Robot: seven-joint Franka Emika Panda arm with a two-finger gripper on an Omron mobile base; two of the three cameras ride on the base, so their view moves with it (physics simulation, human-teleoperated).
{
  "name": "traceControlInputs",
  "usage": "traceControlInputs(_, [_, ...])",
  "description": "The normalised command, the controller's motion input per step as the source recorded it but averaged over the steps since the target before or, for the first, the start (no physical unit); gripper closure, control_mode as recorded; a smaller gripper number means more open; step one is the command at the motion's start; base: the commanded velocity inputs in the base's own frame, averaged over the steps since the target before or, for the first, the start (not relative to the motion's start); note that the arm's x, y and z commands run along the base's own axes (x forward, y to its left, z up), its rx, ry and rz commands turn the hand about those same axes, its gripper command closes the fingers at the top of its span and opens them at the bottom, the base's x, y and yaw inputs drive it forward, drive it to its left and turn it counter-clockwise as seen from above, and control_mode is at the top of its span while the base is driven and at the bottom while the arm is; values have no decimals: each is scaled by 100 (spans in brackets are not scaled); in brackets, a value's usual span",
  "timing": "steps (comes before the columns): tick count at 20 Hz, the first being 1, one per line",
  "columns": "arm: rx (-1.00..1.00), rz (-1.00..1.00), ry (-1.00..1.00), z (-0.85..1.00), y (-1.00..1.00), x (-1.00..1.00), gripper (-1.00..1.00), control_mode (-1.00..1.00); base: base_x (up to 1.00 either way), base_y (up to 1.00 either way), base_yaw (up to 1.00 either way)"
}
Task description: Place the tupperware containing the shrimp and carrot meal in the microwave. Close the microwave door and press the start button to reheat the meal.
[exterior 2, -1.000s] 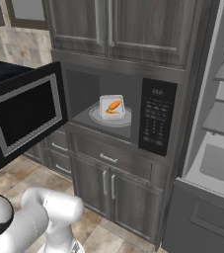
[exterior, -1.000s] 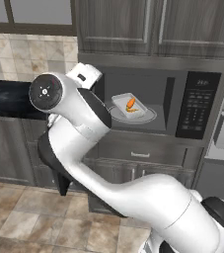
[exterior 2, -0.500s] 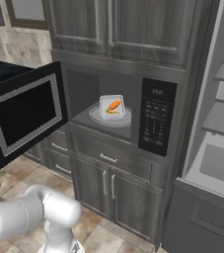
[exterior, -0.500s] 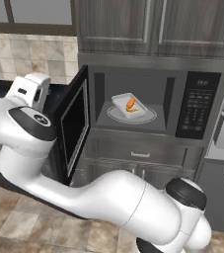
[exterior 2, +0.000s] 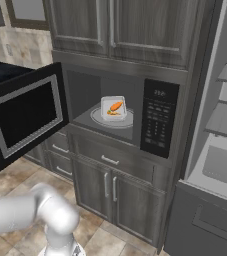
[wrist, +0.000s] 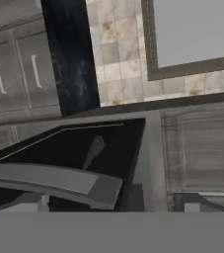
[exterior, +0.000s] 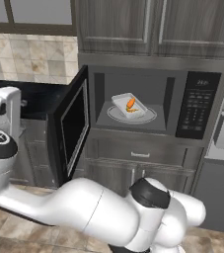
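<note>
Tupperware [exterior: 129,105] stays on the turntable; arm has swung left behind the microwave door [exterior: 73,129], hand open.

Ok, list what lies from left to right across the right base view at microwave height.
Open black-framed microwave door with dark glass window → pale grey-white plastic tupperware tray holding the orange carrot meal → dark keypad panel → open grey shelving.

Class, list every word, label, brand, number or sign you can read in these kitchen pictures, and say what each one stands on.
No text reads clearly.
Microwave digital display: pale marks, too blurred to read.
Keypad panel: rows of small button labels, too small to read.
Microwave door, tupperware, cabinet doors: no lettering to be seen.
</note>
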Motion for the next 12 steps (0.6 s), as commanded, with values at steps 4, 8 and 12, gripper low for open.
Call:
traceControlInputs(4, [-3, -3, 0, -51, 0, 28, -100, -100, 0, 0, 0])
traceControlInputs(8, [-1, -5, 0, -42, -8, 51, -100, -100, 0, 0, 0])
traceControlInputs(12, [0, -5, 0, -31, -16, 64, -100, -100, 0, 0, 0])
